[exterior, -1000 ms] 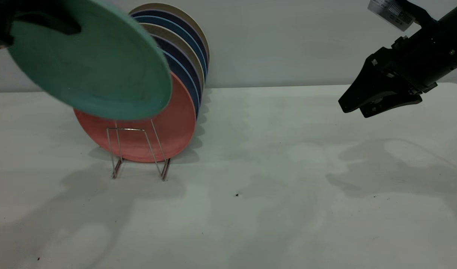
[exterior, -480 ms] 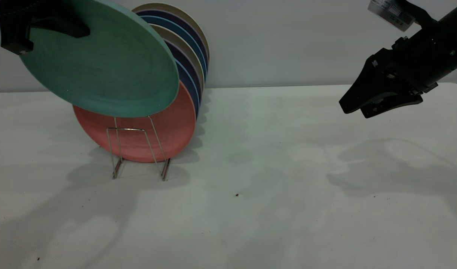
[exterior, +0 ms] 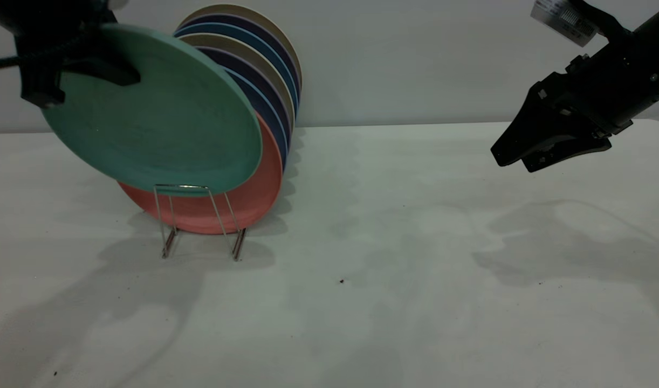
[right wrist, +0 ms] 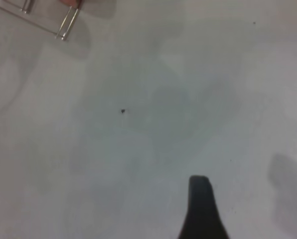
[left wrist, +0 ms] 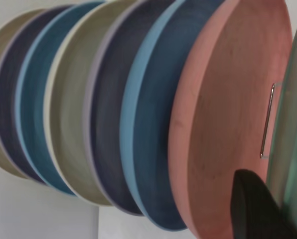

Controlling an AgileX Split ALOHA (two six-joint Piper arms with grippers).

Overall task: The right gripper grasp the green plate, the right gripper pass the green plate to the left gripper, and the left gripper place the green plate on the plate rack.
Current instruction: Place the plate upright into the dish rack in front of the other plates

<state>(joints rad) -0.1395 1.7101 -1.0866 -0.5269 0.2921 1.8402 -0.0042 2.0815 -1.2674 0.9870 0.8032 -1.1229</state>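
At the upper left of the exterior view, the left hand (exterior: 100, 67) is clamped on the upper left edge of the green plate (exterior: 162, 118), one black finger lying across the plate's face. The plate is held in the air, tilted, with its face toward the camera and its lower rim level with the top of the front loop of the plate rack (exterior: 197, 221). The plate's lower edge overlaps that loop's top bar in this view; whether they touch cannot be told. Just behind the green plate stands the pink plate (exterior: 256, 188) in the rack, and behind that a row of dark blue plates (exterior: 275, 126) and beige plates (exterior: 243, 46) packed closely on edge. In the left wrist view, the pink plate (left wrist: 228, 114) fills the middle right, a wire loop (left wrist: 267, 122) shows against it, and the green plate's edge (left wrist: 293, 129) runs along the right border.

At the upper right of the exterior view, the right hand (exterior: 510, 159) hangs above the table (exterior: 394, 242), well apart from the rack, holding nothing; its fingers are open. The right wrist view shows one dark finger (right wrist: 201, 209) over the bare table (right wrist: 138, 149), with the rack's feet (right wrist: 64, 27) in the upper left corner.
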